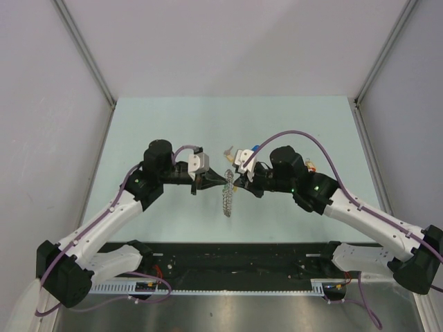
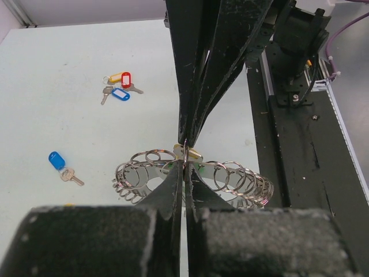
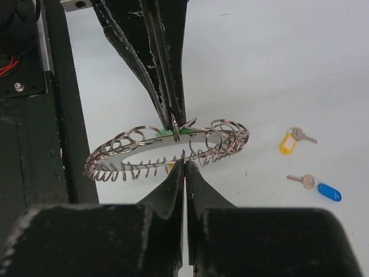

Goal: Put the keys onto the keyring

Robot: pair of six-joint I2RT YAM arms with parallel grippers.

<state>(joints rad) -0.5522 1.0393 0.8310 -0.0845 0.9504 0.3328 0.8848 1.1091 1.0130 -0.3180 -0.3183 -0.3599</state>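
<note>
Left fingers (image 2: 170, 193) and right fingers (image 3: 170, 187), both pressed together, seemingly pinch close together at the upper edge of the raised keyring (image 2: 230, 178).

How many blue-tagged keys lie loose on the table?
2. The lone blue-tagged key lies by itself; the bunched blue-tagged key sits farther off with a red tag and a yellow tag. Others may be hidden.

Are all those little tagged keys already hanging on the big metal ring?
No: a blue-tagged key and a small bunch of tagged keys lie loose on the table, apart from the ring.
</note>
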